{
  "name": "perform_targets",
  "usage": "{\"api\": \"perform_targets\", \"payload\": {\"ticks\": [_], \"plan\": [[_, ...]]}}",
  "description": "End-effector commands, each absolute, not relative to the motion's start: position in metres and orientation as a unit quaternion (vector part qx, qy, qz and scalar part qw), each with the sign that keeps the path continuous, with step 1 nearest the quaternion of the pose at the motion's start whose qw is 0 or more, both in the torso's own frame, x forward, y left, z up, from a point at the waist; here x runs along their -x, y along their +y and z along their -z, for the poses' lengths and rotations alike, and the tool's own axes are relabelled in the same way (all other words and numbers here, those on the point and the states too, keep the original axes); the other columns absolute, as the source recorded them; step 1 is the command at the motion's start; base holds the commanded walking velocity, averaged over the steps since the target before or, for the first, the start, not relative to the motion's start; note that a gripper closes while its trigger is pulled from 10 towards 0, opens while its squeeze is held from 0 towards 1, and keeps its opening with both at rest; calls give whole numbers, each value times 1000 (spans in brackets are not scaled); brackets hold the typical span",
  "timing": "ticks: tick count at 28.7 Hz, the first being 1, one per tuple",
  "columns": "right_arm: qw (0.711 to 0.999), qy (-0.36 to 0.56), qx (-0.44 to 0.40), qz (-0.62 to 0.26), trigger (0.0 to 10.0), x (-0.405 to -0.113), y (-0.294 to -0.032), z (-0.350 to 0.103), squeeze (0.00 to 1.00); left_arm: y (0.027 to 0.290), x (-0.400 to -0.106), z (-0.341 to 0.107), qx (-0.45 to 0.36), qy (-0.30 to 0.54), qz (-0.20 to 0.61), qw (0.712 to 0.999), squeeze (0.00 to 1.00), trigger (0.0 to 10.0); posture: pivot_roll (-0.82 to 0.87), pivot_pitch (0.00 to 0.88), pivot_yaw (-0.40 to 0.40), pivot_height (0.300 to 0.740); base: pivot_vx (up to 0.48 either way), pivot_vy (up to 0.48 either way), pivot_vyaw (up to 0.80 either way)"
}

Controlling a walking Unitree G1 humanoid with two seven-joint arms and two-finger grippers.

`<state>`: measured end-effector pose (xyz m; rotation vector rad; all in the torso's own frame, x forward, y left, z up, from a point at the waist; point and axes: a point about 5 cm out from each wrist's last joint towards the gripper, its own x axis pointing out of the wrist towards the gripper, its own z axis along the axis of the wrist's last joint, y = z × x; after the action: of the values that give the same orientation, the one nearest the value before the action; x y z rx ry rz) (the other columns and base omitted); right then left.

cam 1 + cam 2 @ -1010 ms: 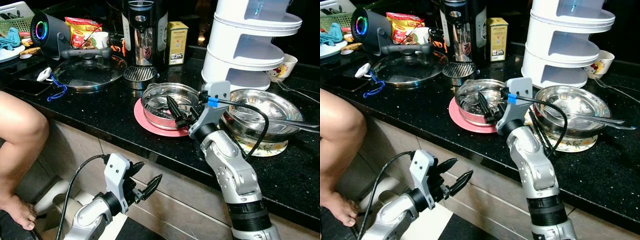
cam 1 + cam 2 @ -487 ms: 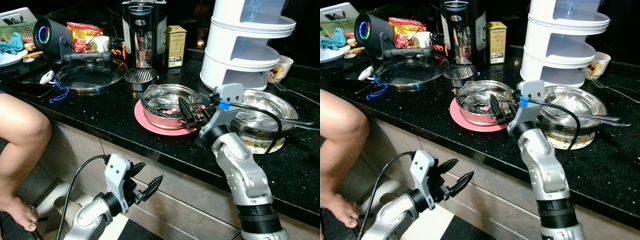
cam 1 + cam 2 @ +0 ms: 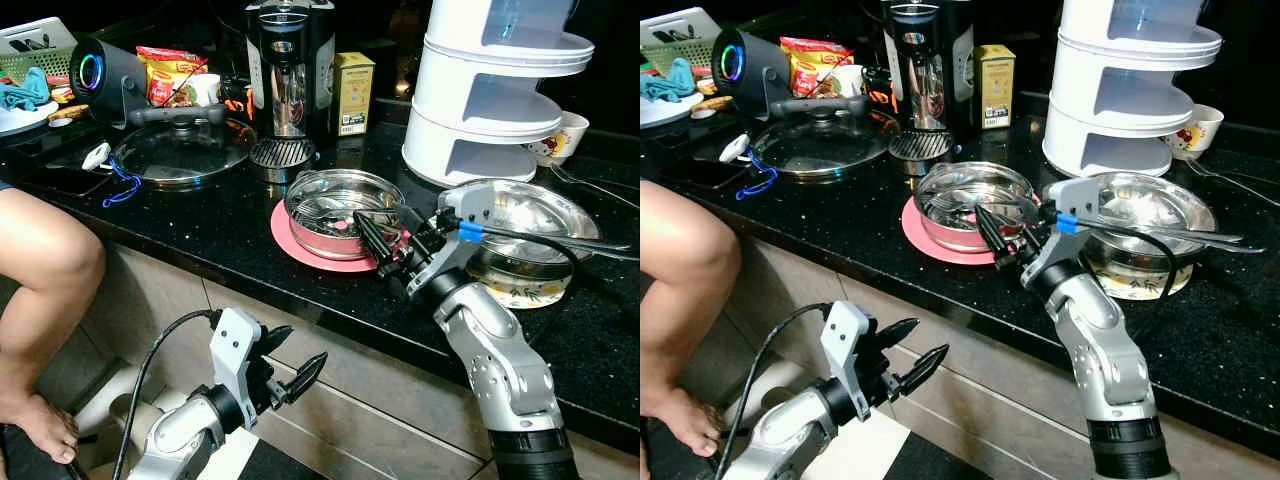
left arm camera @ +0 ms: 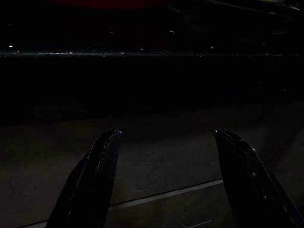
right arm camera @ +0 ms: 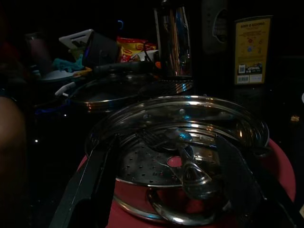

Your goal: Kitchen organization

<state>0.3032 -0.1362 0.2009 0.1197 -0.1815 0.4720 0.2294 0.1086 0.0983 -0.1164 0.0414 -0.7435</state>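
A perforated steel steamer bowl (image 3: 338, 203) holding a fork and spoons sits on a pink plate (image 3: 297, 243) at the counter's front. My right gripper (image 3: 385, 233) is open at the bowl's near right rim, fingers pointing across it. In the right wrist view the bowl (image 5: 180, 137) lies just ahead between the spread fingers (image 5: 90, 190), with nothing gripped. My left gripper (image 3: 292, 364) hangs open low in front of the cabinet, and its fingers (image 4: 95, 180) stand wide apart in the dark left wrist view.
A second steel bowl (image 3: 535, 215) with long utensils sits right of my wrist on a floral mat. Behind stand a white tiered stand (image 3: 500, 95), a coffee maker (image 3: 290, 70), a yellow box (image 3: 353, 92) and a glass lid (image 3: 180, 148). A person's leg (image 3: 40, 270) is at left.
My right gripper and forearm have shifted right along the bowl's near rim, staying open. The left gripper has hardly moved. The camera has shifted slightly.
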Motion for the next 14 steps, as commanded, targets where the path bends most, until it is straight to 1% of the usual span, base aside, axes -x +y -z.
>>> {"api": "perform_targets", "payload": {"ticks": [1,14], "plan": [[968,-87,-53,-231,10000,-303,-135,-198,0,112,-228,-96,56,21,360,931,0,10000,-22,0,5,740,0,0,0],[975,-71,-40,-207,10000,-306,-136,-191,0,113,-227,-99,48,11,357,933,0,10000,-19,0,6,740,0,0,0]]}}
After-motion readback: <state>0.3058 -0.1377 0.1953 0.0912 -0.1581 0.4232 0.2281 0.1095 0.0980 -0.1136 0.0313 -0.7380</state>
